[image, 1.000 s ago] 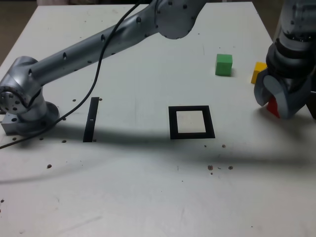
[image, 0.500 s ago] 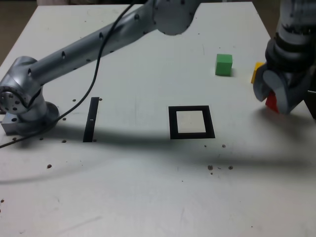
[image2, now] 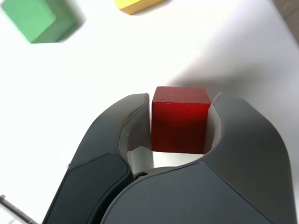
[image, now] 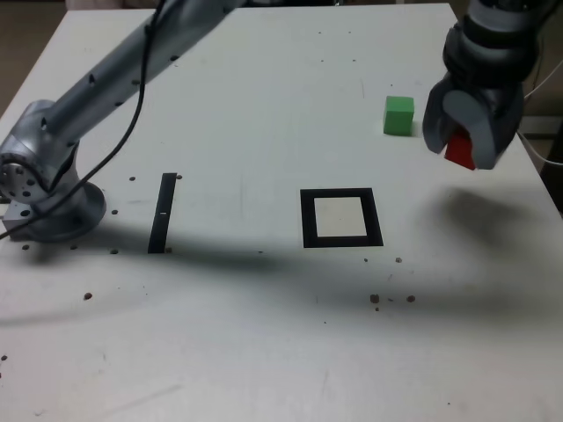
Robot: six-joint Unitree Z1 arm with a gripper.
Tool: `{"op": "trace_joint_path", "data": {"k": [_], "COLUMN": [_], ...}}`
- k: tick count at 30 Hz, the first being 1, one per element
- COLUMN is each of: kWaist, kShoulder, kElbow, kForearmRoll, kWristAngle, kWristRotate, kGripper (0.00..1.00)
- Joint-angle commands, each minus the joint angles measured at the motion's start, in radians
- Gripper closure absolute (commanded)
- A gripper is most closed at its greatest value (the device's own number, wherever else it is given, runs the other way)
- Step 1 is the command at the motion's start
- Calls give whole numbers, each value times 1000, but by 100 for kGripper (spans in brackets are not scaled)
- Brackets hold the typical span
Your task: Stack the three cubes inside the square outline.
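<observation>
the arm reaches out with its fingers (image2: pixel 247 154) clamped on the red cube.

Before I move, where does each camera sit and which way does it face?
Exterior: off the arm, looking down across the table; shows base, arm links and hand.
Wrist: on the wrist, looking past the hand's fingers toward the table.
Shared: red cube held, green cube; yellow cube only in wrist.

Likely lab; robot arm (image: pixel 110 79), taped white table (image: pixel 220 334).
</observation>
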Motion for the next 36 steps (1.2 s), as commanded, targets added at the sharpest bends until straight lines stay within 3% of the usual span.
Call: {"op": "trace_joint_path", "data": {"k": [1, 6, 10, 14, 21, 25, 36], "kWaist": [-2, -1, -1, -1, -1, -1, 13], "kShoulder": [-49, -125, -191, -255, -344, -377, -403], "kElbow": [70, 202, 318, 457, 709, 814, 937], "kForearmRoll": [7, -4, -24, -91, -297, -374, -424], "kWristAngle": [9, 7, -18, -69, -189, -228, -256], "kWristRotate": [-70, -181, -259, -331, -452, -535, -613], "kGripper": [65, 65, 65, 65, 65, 65, 65]}}
